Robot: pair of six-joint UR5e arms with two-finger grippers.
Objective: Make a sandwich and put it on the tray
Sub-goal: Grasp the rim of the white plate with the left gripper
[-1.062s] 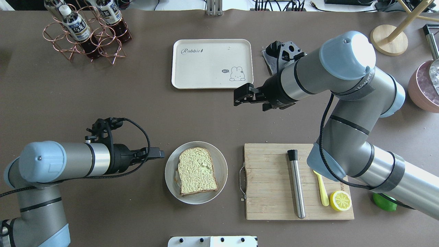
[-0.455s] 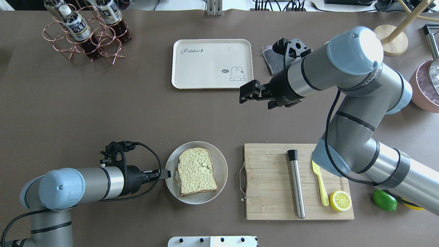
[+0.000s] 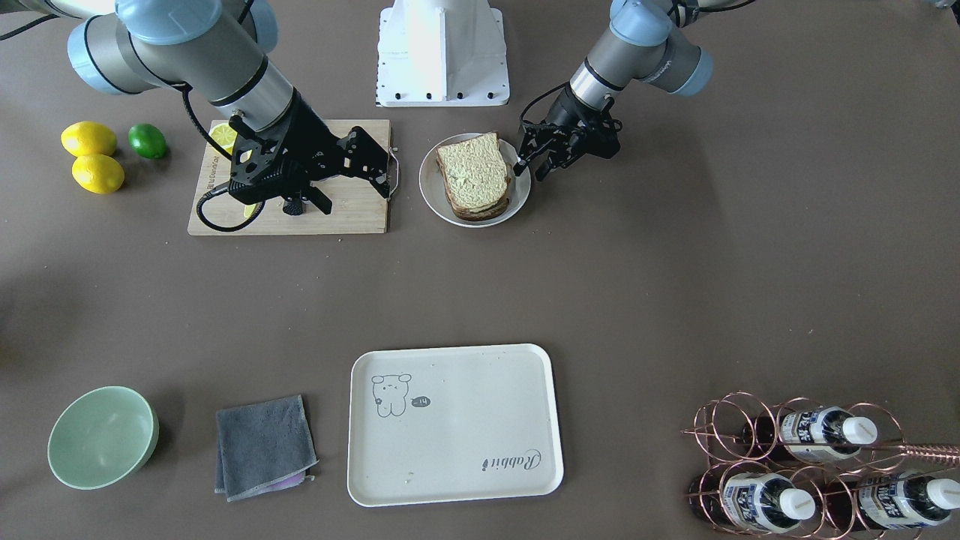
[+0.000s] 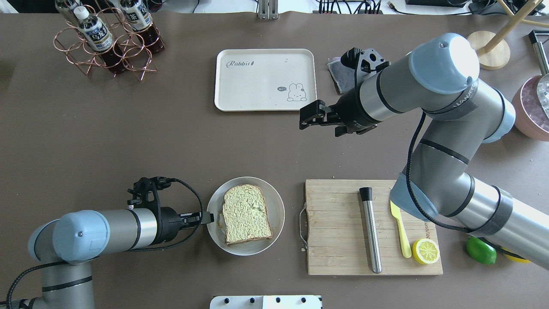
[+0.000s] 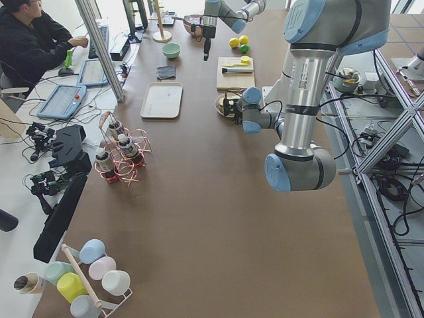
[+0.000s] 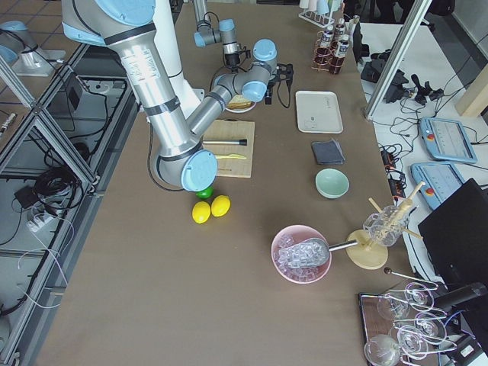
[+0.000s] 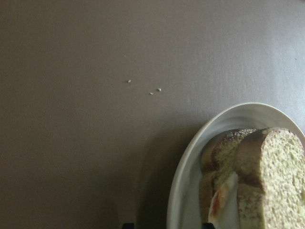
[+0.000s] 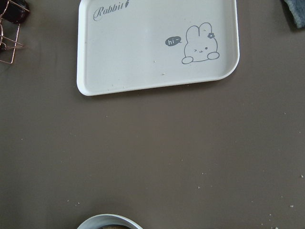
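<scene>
Brown table [image 4: 128, 141], both arms over it.

Hidden: in the overhead view the right arm covers most of the cloth [image 4: 336, 79] and the right corner of the board [image 4: 334, 240]. The lime [image 4: 481, 253] peeks out beside the forearm at lower right. In the front view the same arm hides the rod and most of the lemon half.

Views compared: from above and from the front mostly the top slice of the sandwich [image 4: 246, 213] shows. The left wrist view alone shows the egg [image 7: 223, 202], a white edge with an orange patch between the slices, cut off at the frame's bottom. Only the overhead view shows the rod [image 4: 371, 231] and lemon half [image 4: 426, 251] whole. The front and right views show the bowl [image 3: 101, 435] and two lemons [image 3: 88, 139] clearly.

Sandwich lies on the plate [image 4: 276, 199], lower centre overhead. Tray [image 4: 257, 81] is at upper centre, well apart.

Left arm: forearm level, entering from lower left. Left gripper [image 4: 209, 218] is at the plate's left rim; contact cannot be judged. Overhead it is edge-on; the front view shows two fingers with a gap.

Right arm: elbow above the board, wrist reaching to upper centre. Right gripper [image 4: 303, 116] is just beside the tray's lower right corner, fingers spread.
</scene>
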